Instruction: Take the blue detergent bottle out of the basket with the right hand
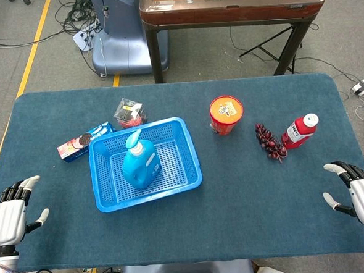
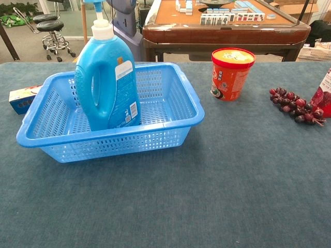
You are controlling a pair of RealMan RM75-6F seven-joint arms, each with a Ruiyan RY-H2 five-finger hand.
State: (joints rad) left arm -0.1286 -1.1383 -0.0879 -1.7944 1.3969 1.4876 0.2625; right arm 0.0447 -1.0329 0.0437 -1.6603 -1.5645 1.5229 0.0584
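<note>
Nothing is done yet: the bottle (image 2: 107, 82) is standing upright in the basket (image 2: 170, 126) while the right hand (image 1: 363, 195) is resting well apart, fingers spread, holding nothing.

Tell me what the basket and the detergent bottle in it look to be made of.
Basket: apparently rigid blue plastic, slightly glossy; its walls and floor are a moulded grid of small holes.
Detergent bottle: seemingly smooth, shiny blue plastic with a moulded handle, a paper or film label and a blue pump top.
</note>
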